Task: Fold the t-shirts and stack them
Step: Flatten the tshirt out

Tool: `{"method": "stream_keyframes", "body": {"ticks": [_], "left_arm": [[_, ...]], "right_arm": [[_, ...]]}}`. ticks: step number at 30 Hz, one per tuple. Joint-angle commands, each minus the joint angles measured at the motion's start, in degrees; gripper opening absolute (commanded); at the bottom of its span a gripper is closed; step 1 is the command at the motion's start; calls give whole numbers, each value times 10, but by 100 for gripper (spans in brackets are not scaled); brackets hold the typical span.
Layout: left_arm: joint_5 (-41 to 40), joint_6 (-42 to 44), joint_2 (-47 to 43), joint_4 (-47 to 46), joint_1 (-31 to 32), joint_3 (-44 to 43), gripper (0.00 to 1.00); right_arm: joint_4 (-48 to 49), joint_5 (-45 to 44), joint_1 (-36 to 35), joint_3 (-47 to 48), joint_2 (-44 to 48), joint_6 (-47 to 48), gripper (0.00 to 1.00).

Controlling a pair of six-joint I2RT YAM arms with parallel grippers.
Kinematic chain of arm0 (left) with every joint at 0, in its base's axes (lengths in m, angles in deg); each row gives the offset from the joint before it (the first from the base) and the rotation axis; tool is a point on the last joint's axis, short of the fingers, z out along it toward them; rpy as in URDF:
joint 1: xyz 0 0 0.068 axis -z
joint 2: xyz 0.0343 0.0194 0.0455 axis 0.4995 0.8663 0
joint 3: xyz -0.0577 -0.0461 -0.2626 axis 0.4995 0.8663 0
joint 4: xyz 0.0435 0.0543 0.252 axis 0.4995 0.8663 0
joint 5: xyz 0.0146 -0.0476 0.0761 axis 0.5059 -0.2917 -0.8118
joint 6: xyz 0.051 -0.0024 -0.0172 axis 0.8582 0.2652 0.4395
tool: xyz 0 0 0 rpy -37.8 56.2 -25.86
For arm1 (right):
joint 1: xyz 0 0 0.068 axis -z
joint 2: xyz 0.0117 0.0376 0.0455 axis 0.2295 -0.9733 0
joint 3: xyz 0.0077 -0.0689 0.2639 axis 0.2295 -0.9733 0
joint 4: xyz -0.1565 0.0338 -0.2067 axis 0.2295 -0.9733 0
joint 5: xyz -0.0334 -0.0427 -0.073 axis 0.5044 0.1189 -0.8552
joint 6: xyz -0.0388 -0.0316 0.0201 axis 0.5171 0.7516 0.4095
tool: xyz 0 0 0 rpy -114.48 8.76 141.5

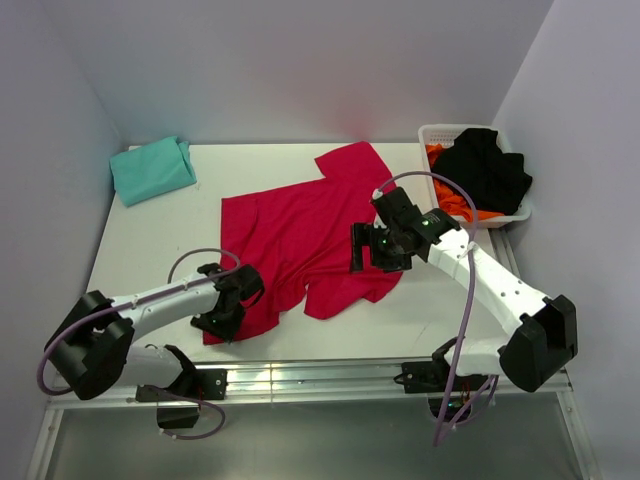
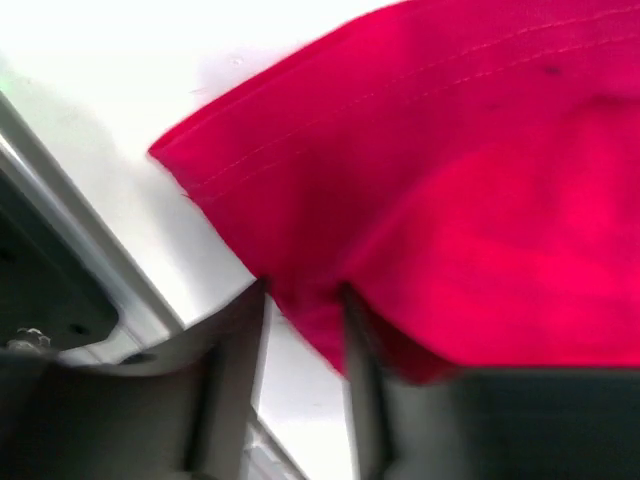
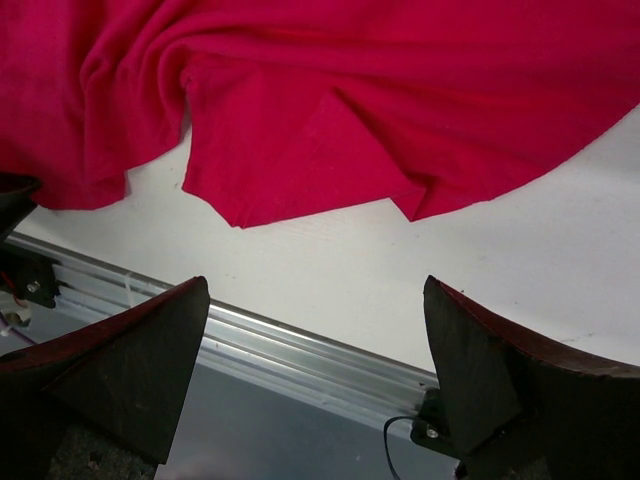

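- Closing on the edge of the crimson t-shirt [image 1: 300, 230] with the left gripper [image 1: 225, 312], both fingers [image 2: 235, 380] still apart with the cloth between them.
- Showing the stitched hem running off beyond those fingertips.
- Holding the right gripper [image 3: 315, 340] wide open, fingers [image 3: 130, 370] standing far apart above the white table [image 3: 520, 240].
- Leaving the crimson edge lying loose just ahead of the right fingertips.
- Keeping the teal t-shirt [image 1: 152, 170] folded, well beyond the left fingers, at the far corner.
- Leaving the basket [image 1: 440, 132], with a black garment [image 1: 490, 170] and an orange garment [image 1: 455, 205], beyond the right fingers.
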Motion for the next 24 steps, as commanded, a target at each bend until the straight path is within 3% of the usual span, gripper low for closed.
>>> {"method": "stream_keyframes", "body": {"ticks": [1,9,10,17,24], "left_arm": [[-29,-30,44,-43,-14,20,37],[-43,3,50,-58,-31,12,10],[-46,7,50,-62,-31,12,2],[-83,70,16,-37,-36,-17,0],[-133,149,12,-9,-65,-79,0]], "right_arm": [[2,-13,-3,27,7,9,95],[-1,-30,-3,5,29,11,95],[-1,-31,-2,5,29,10,95],[36,55,-7,-30,52,-35,95],[74,58,-57,-122,28,-103,96]]}}
